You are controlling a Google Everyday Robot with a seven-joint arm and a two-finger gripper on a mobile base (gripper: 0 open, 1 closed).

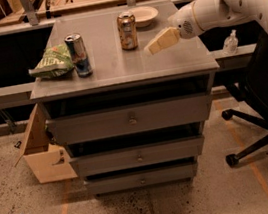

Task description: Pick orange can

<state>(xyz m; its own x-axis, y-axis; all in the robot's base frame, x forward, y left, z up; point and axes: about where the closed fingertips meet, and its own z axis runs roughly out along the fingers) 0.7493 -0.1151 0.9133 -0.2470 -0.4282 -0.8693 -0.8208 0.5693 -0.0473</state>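
Orange can [127, 30] stands upright at upper centre of the frame, on the rear part of the grey cabinet top [117, 67], just in front of and left of a pale bowl [144, 15]. The gripper [152, 48] is at upper right of centre, above the cabinet top, to the right of the orange can and slightly nearer the camera, near it but not touching. Whether the gripper is spread or pressed together cannot be told; it holds nothing visible. The white arm [228, 0] enters from the upper right. A blue-and-silver can [78, 54] stands upright at upper left beside a green snack bag [52, 63].
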